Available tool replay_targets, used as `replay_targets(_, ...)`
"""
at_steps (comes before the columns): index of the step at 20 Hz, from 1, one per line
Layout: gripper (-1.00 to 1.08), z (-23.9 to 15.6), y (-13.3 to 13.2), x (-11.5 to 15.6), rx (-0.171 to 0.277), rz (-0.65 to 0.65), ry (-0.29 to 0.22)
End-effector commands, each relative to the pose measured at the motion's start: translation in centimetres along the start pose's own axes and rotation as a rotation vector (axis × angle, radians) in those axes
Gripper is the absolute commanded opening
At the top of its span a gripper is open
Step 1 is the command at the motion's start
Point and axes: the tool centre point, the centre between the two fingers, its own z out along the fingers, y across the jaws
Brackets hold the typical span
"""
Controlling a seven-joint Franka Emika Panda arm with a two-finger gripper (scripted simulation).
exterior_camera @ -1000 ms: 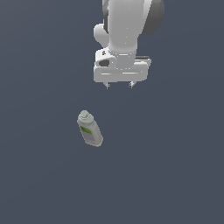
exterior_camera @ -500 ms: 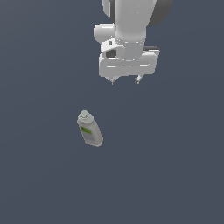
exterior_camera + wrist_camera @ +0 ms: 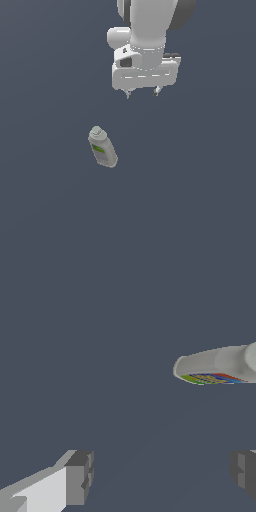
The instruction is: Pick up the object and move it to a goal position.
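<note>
A: Where is the gripper (image 3: 142, 93)?

B: In the exterior view it hangs in the upper middle of the frame, under the white arm (image 3: 150, 30). Its 2 short fingertips (image 3: 128, 94) point down and stand apart, with nothing between them. The wrist view agrees: 1 grey finger pad (image 3: 79, 477) sits at the lower left of that picture and the other at the lower right edge, with a wide gap of bare surface between.

A: And the bottle (image 3: 102, 146)?

B: It stands on the dark grey-blue tabletop (image 3: 200, 190), left of centre in the exterior view, below the gripper and towards the exterior view's left. It is well apart from the fingertips, touching nothing but the tabletop.

A: How does it stand?

B: Upright, with the round grey cap (image 3: 97, 132) towards the upper left of the frame and the base towards the lower right. A green label patch (image 3: 99, 148) shows on the pale body.

A: Does the wrist view catch it?

B: Partly. A pale curved body with a coloured patch (image 3: 215, 367) shows at the right edge, cut off by the frame.
</note>
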Motion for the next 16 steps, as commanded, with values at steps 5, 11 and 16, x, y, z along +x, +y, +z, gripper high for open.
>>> replay_targets(5,1.0,0.2,1.0,0.7,0.001,-0.074,0.001)
replay_targets(11,1.0,0.4,2.3,1.6,0.002,-0.181,0.003)
replay_targets(16,1.0,0.7,3.7,2.4,0.002,-0.285,0.006)
